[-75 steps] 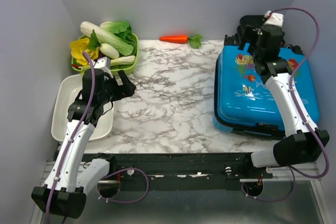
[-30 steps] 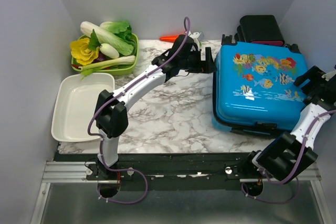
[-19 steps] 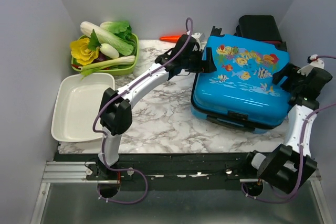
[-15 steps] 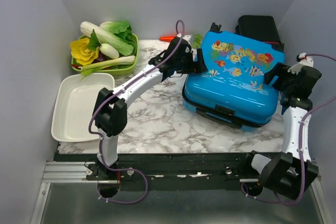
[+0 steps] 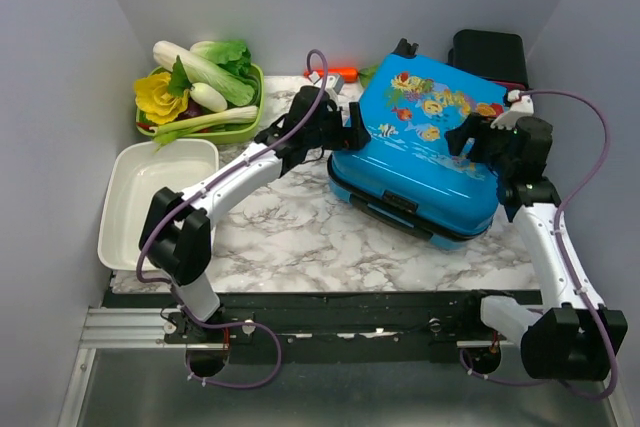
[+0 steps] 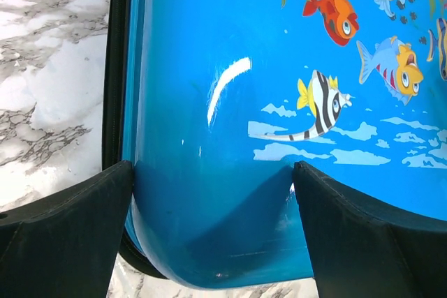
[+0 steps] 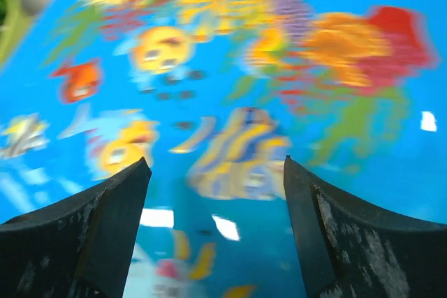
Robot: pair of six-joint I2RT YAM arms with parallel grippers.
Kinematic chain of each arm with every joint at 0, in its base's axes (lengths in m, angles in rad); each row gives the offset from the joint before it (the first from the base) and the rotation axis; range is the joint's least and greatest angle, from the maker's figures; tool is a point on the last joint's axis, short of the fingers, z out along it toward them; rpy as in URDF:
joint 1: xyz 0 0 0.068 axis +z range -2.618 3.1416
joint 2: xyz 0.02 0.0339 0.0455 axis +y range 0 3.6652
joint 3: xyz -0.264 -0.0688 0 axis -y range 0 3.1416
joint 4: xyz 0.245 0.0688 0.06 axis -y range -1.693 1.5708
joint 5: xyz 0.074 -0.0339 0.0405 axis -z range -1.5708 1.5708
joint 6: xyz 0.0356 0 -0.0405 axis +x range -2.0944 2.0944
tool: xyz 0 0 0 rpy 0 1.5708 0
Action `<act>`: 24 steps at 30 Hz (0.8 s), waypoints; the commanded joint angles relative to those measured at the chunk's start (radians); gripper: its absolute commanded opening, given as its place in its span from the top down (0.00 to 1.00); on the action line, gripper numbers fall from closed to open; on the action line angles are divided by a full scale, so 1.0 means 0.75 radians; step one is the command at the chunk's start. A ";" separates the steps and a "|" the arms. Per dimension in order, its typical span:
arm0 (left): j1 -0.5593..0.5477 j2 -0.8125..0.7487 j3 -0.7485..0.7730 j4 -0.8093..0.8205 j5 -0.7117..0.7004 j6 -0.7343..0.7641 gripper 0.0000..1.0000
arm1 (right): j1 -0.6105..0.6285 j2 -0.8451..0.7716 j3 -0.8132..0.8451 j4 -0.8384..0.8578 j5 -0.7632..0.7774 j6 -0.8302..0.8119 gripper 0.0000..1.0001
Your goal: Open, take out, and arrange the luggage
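Luggage [image 5: 425, 137] flat, long axis diagonal | left fingers [image 6: 63, 242] wide astride corner | right fingers [image 7: 77, 235] wide

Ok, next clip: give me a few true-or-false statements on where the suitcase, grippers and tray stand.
1. The blue suitcase is closed. True.
2. The left gripper has open jaws straddling a suitcase corner. True.
3. The right gripper is shut. False: the right gripper is open over the suitcase.
4. The carrot lies in the white tray. False: the white tray holds nothing; the carrot lies on the table behind the suitcase.
5. The green bowl holds vegetables. True.
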 commanded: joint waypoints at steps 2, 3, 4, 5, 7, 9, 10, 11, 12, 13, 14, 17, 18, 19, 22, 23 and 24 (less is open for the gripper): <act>-0.065 -0.075 -0.031 -0.195 0.135 0.101 0.01 | 0.165 -0.033 -0.118 -0.276 -0.221 0.307 0.11; -0.054 -0.089 -0.025 -0.208 0.116 0.113 0.01 | 0.165 -0.054 -0.116 -0.285 -0.088 0.334 0.07; -0.040 -0.112 -0.021 -0.214 0.092 0.121 0.01 | 0.165 -0.076 -0.114 -0.293 -0.022 0.344 0.06; -0.002 -0.124 -0.013 -0.216 0.098 0.126 0.01 | 0.165 -0.107 -0.107 -0.315 0.041 0.354 0.04; 0.062 -0.151 -0.011 -0.202 0.171 0.109 0.01 | 0.163 -0.132 -0.063 -0.354 0.187 0.348 0.00; 0.164 -0.171 -0.025 -0.137 0.224 0.075 0.01 | 0.152 -0.154 -0.030 -0.395 0.297 0.348 0.00; 0.193 -0.187 -0.031 -0.114 0.237 0.066 0.01 | 0.136 -0.158 -0.001 -0.403 0.318 0.352 0.00; 0.223 -0.186 -0.025 -0.094 0.241 0.060 0.01 | 0.087 -0.160 0.013 -0.419 0.332 0.358 0.00; 0.264 -0.182 -0.013 -0.091 0.241 0.054 0.01 | 0.054 -0.156 0.023 -0.428 0.322 0.358 0.00; 0.283 -0.155 0.001 -0.095 0.241 0.060 0.01 | 0.018 -0.156 0.034 -0.436 0.308 0.362 0.00; 0.297 -0.137 0.042 -0.114 0.221 0.064 0.01 | -0.066 -0.154 0.040 -0.438 0.291 0.365 0.00; 0.326 -0.014 0.136 -0.136 0.194 0.097 0.01 | -0.234 -0.126 0.036 -0.416 0.185 0.361 0.00; 0.332 0.027 0.171 -0.173 0.200 0.101 0.01 | -0.269 -0.107 0.042 -0.411 0.153 0.342 0.00; 0.338 0.118 0.210 -0.197 0.210 0.107 0.01 | -0.295 -0.065 0.046 -0.405 0.144 0.334 0.00; 0.338 0.298 0.378 -0.330 0.180 0.099 0.01 | -0.394 0.027 0.072 -0.373 0.063 0.342 0.00; 0.340 0.336 0.422 -0.359 0.169 0.091 0.01 | -0.432 0.099 0.077 -0.338 0.034 0.344 0.00; 0.340 0.366 0.439 -0.365 0.153 0.089 0.01 | -0.443 0.132 0.085 -0.320 -0.003 0.340 0.00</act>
